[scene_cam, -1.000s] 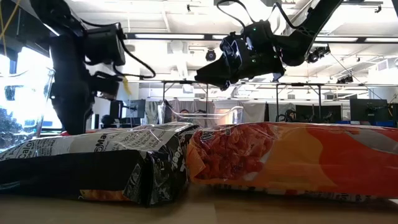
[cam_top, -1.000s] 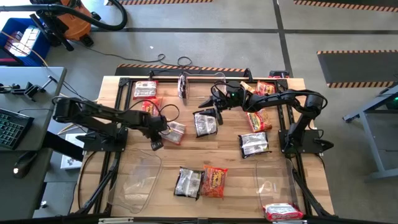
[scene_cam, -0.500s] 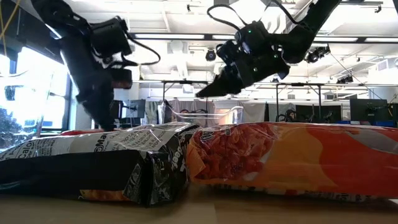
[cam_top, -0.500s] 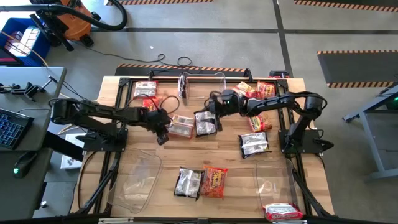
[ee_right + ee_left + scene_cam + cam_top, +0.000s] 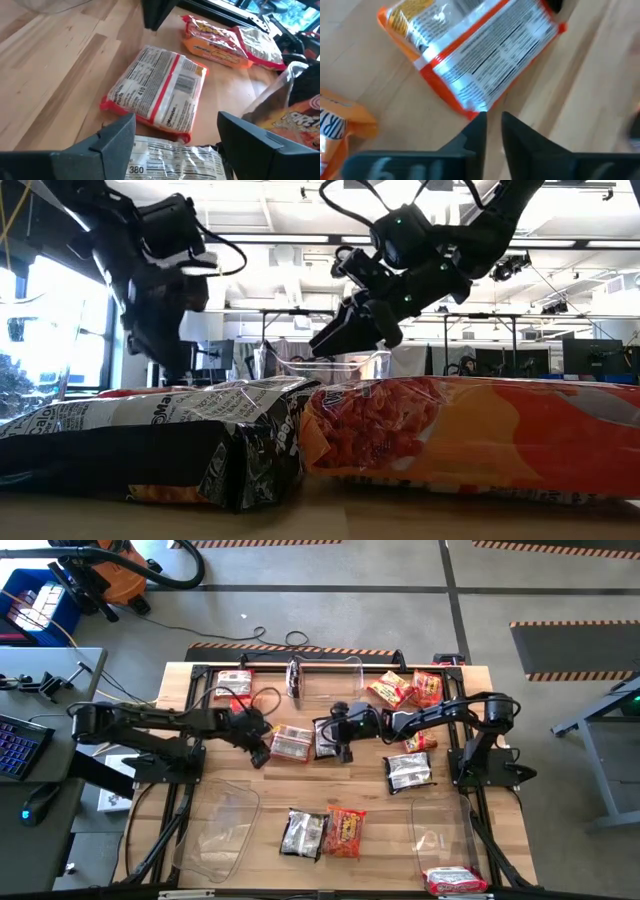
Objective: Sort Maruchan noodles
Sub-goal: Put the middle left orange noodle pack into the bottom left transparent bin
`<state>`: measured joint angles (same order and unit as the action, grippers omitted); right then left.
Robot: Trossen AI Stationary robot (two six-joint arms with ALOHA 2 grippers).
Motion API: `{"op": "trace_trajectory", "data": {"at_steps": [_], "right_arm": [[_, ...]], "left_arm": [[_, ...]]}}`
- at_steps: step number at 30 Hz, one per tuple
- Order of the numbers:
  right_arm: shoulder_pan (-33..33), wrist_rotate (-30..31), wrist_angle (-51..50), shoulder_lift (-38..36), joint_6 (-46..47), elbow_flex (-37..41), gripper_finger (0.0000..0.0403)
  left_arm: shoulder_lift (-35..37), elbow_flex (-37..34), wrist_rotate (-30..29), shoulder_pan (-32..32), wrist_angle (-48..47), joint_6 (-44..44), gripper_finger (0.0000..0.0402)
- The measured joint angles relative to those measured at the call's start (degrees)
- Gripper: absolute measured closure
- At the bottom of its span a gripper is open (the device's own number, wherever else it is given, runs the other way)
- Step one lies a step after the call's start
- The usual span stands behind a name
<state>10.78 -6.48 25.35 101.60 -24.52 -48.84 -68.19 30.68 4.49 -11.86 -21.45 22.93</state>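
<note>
A red-and-white noodle packet [image 5: 293,742] lies flat at the table's middle, printed back up. My left gripper [image 5: 491,120] slants down at its near-left corner, fingers a narrow gap apart with nothing between them. A dark black-silver packet [image 5: 326,737] lies just right of it. My right gripper [image 5: 175,137] hangs wide open a little above that dark packet [image 5: 172,162], one finger to each side, pointing toward the red-and-white packet [image 5: 157,92]. My left gripper has its fingertips [image 5: 480,119] right at the corner [image 5: 472,111] of the red-and-white packet, which lies flat on the table. I cannot tell whether a finger touches that corner.
More packets lie about: orange ones at the far right [image 5: 385,690], a dark one [image 5: 408,771], a dark and an orange one near the front [image 5: 303,833]. Clear bins stand at the near left [image 5: 218,830], near right [image 5: 440,835] and far middle [image 5: 325,670].
My right gripper has come down, rolling as it went, to above the dark packet. My left gripper has moved toward the far edge and risen a little. The red-and-white packet has slid toward the far right and turned.
</note>
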Motion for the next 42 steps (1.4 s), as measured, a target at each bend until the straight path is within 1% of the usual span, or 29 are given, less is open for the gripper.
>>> {"op": "trace_trajectory", "data": {"at_steps": [5, 8, 12, 14, 16, 18, 21, 24, 25, 26, 29, 32, 35, 37, 42], "right_arm": [[0.07, -0.02, 1.0, 0.0, 0.32, 0.0, 0.0136], [0.07, -0.02, 1.02, 0.0, 0.34, 0.0, 0.0136], [0.07, -0.03, 1.06, 0.0, 0.47, 0.0, 0.0136], [0.07, -0.04, 1.16, 0.0, 0.47, 0.0, 0.0136], [0.07, -0.04, 1.37, 0.0, 0.47, 0.0, 0.0136], [0.07, -0.08, 1.39, 0.0, 0.47, 0.0, 0.0136], [0.07, -0.37, 1.37, 0.0, 0.75, 0.0, 0.0136], [0.07, -0.59, 0.95, 0.01, 1.54, 0.0, 0.0136], [0.06, -0.59, 0.9, 0.02, 1.56, 0.0, 0.0136], [0.05, -0.61, 0.76, 0.02, 1.55, 0.0, 0.0136], [0.03, -0.61, 0.56, 0.04, 1.29, 0.0, 0.0136], [0.05, -1.41, 0.56, 0.04, 0.12, 0.0, 0.0136], [0.71, -4.9, 1.24, 0.04, 0.66, 0.0, 0.0136], [1.29, -6.94, 2.03, 0.04, 1.82, 0.0, 0.0136], [2.44, -7.82, 3.82, 0.15, 4.11, 0.03, 0.0136]], "left_arm": [[-4.65, 0.0, -4.65, 3.96, 2.72, -1.17, 0.028], [-7.64, 0.02, -7.57, 5.56, 4.11, -1.15, 0.0249], [-11.59, 0.04, -12.51, 6.49, 5.65, -1.13, 0.0226], [-13.39, 0.12, -13.18, 6.43, 6.59, -1.13, 0.0224], [-14.81, 0.2, -13.61, 6.43, 8.58, -1.13, 0.0232], [-15.94, 0.17, -13.68, 6.4, 11.33, -1.5, 0.0251], [-16.43, 0.17, -13.52, 6.15, 14.4, -3.18, 0.03], [-15.8, 0.07, -12.32, 5.36, 15.68, -4.19, 0.0365], [-15.07, 0.03, -11.89, 4.96, 15.56, -4.37, 0.0382], [-14.35, 0.02, -11.29, 4.52, 15.63, -4.51, 0.0391], [-11.74, 0.02, -8.71, 2.94, 15.43, -4.19, 0.039], [-8.4, 0.02, -5.77, 1.41, 15.53, -3.35, 0.0398], [-4.76, 0.02, -3.28, -0.1, 15.5, -2.36, 0.0399], [-2.56, 0.02, -2.44, -0.98, 15.28, -1.64, 0.0401], [2.39, 0.02, -2.01, -2.22, 15.25, -1.47, 0.0401]]}}
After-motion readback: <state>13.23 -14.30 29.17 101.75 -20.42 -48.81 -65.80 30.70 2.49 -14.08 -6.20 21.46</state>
